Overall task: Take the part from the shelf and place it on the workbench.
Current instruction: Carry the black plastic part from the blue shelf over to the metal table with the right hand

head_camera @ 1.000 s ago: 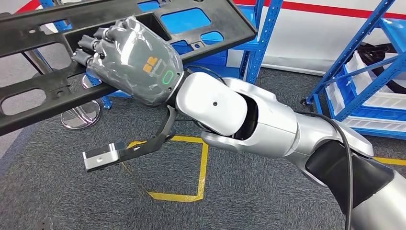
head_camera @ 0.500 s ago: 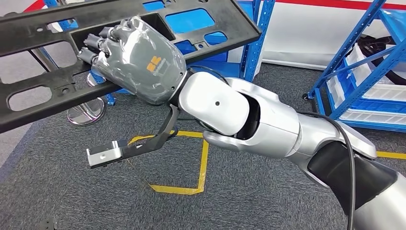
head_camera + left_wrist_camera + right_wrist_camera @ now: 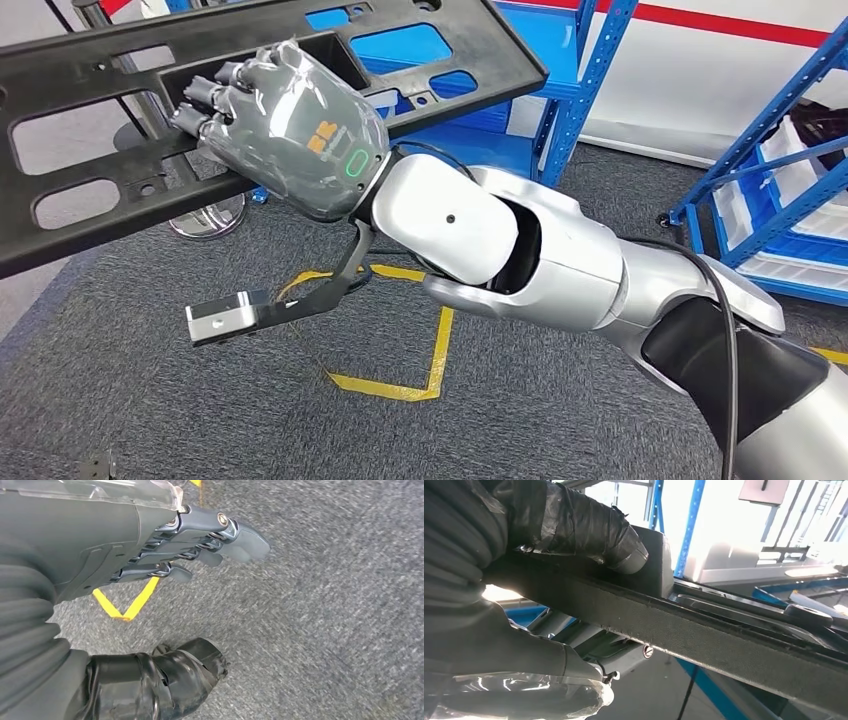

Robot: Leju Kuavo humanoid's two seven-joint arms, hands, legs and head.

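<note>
The part is a long black plastic frame point(image 3: 495, 60) with several cut-outs, held tilted in the air above the floor across the upper left of the head view. My right hand point(image 3: 290, 130) grips its lower bar, fingers curled through a cut-out. In the right wrist view the hand point(image 3: 484, 630) wraps the frame's dark edge point(image 3: 704, 630), with the taped thumb point(image 3: 574, 525) pressed on top. My left hand point(image 3: 100, 555) hangs over the grey carpet with its fingers straight, holding nothing.
Blue shelf uprights point(image 3: 580, 90) stand behind the frame, and another blue rack point(image 3: 770, 180) with white bins is at the right. Yellow tape point(image 3: 440, 340) marks the grey carpet. A chrome stand base point(image 3: 210, 215) sits on the floor under the frame.
The whole picture has shifted to the right, so the camera has turned. My right hand keeps the same grip on the frame.
</note>
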